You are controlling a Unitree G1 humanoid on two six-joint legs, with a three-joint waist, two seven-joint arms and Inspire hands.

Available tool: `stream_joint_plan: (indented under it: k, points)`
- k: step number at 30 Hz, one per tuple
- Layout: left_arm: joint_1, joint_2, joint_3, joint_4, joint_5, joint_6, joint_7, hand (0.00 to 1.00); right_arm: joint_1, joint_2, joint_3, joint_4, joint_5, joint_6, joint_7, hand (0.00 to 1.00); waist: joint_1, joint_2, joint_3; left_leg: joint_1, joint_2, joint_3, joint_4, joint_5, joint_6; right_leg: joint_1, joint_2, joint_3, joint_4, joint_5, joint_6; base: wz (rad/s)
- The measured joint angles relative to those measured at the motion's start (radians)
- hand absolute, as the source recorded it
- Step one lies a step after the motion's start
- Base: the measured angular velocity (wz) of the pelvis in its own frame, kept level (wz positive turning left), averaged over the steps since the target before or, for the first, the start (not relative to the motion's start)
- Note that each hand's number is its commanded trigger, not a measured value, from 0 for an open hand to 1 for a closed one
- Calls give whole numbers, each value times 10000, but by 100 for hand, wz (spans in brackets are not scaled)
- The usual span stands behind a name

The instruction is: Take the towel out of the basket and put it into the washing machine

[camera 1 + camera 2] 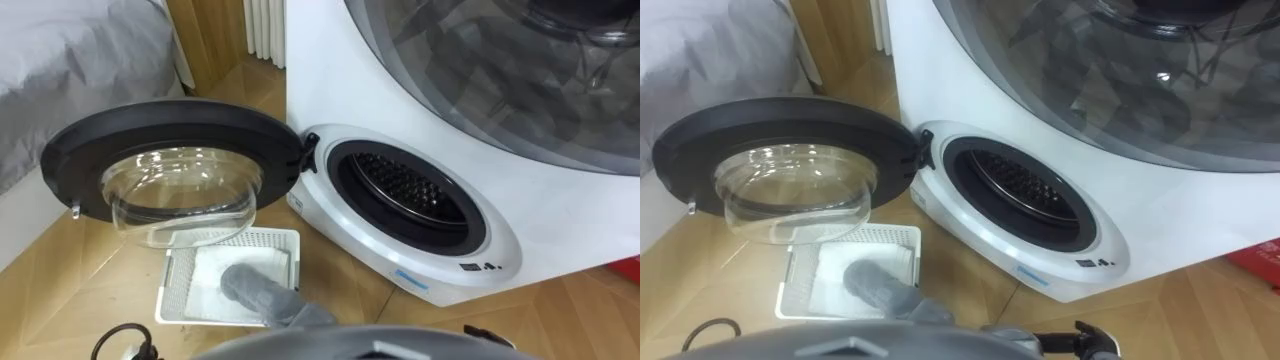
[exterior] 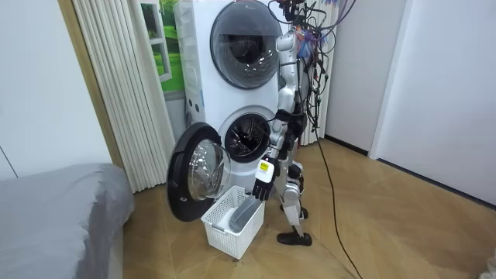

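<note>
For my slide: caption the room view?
Robot stands at the open washer; grey towel lies in the white basket.

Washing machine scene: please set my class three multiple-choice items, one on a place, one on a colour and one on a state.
1. Where is the towel?
A. inside the machine
B. in the basket
C. on the bare floor

2. What colour is the basket?
A. white
B. blue
C. black

3. How is the lower door of the washing machine?
A. shut
B. swung open
C. taken off

Key:
1. B: the grey towel lies rolled in the basket, below the door.
2. A: the basket's mesh walls are white.
3. B: the door hangs out on its hinge and the drum is open to view.
</note>
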Motion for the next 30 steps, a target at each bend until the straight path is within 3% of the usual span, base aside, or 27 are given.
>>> stream_joint_plan:
  k: [11,17,25,30]
  points:
    - [-165,37,-110,-212,-3,-287,11,0,-29,-17,-8,-46,-32,-192,169,0,-3,36,-30,-134,-4,4,24,5,3,-156,-1,14,18,9,-13,0]
    - [-319,50,-130,-583,-11,-652,120,0,-92,-70,58,-67,-134,-269,239,0,24,86,-25,-304,-4,32,20,5,4,-345,7,61,13,19,-27,-1]
    - [-831,112,-1018,-891,1,-1393,483,0,-388,-268,298,-69,-18,-557,261,0,-47,321,-34,-987,-18,-39,196,22,23,-934,-40,-7,22,45,-61,1]
    - [-1414,243,-1807,-881,281,-1732,454,0,-857,-452,313,44,-296,-823,395,0,-255,479,33,-1687,-51,-90,429,59,64,-1709,-116,-9,330,44,-61,1]
